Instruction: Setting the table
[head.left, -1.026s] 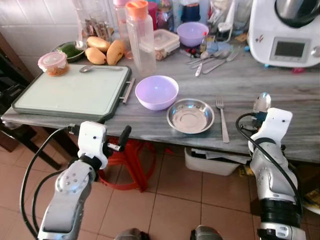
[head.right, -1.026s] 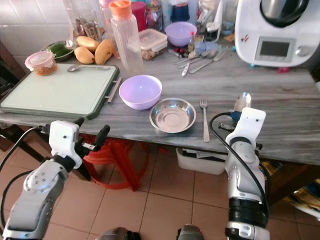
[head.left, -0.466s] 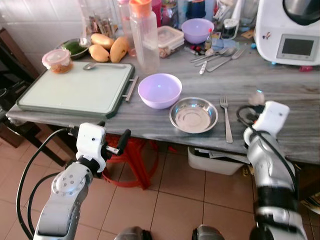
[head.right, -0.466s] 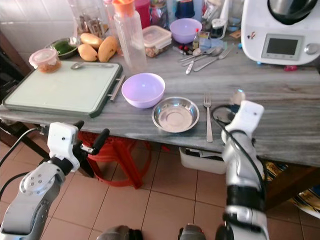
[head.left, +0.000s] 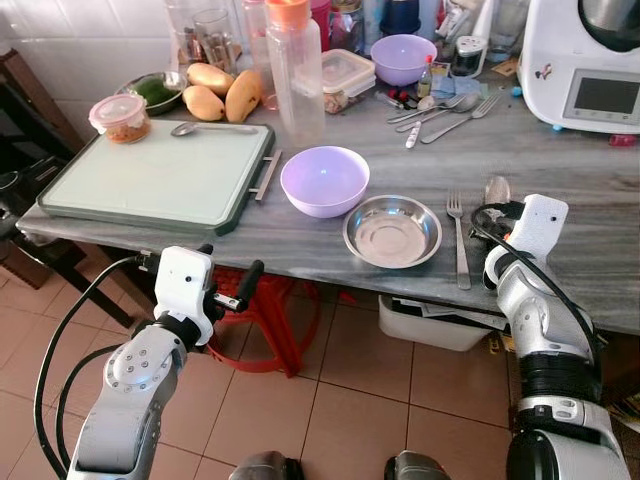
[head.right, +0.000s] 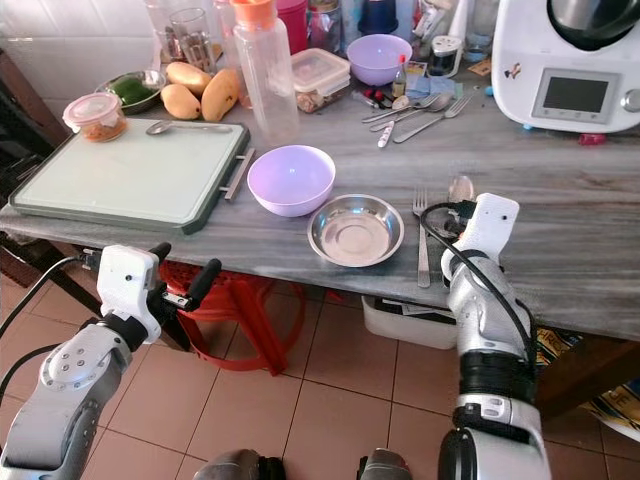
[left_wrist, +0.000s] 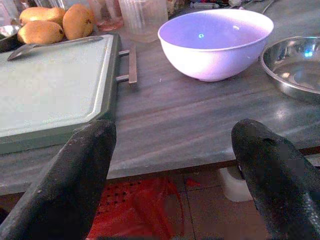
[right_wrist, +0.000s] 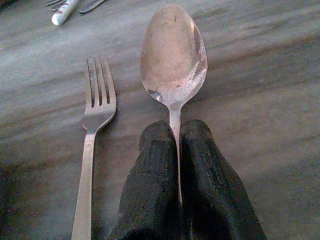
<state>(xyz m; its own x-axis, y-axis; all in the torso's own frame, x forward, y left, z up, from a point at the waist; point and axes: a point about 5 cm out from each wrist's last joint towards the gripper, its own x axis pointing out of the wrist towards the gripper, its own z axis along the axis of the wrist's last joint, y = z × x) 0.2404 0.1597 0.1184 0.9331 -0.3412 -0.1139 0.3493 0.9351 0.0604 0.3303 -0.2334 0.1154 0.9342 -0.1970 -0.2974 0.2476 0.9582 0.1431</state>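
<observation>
risk: the spoon (right_wrist: 173, 65) could twist or skid into the fork (right_wrist: 95, 125) on release — the right hand (right_wrist: 179, 150) pinched only its thin handle.
right arm: bent up over the worktop (head.left: 580, 150) edge, fingers clamped on the spoon, its bowl lying just beside the fork, right of the steel dish (head.left: 392, 229).
left hand (left_wrist: 175, 150): spread wide, in front of the worktop edge — idle.

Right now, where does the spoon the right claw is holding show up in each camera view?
Left eye view: the spoon lies just right of the fork, ahead of the right claw.
Right eye view: spoon again right of the fork, beside the steel bowl.
Left wrist view: not in it.
Right wrist view: handle pinched by the right claw, bowl end pointing away.
Shared landmark: the fork.
</observation>
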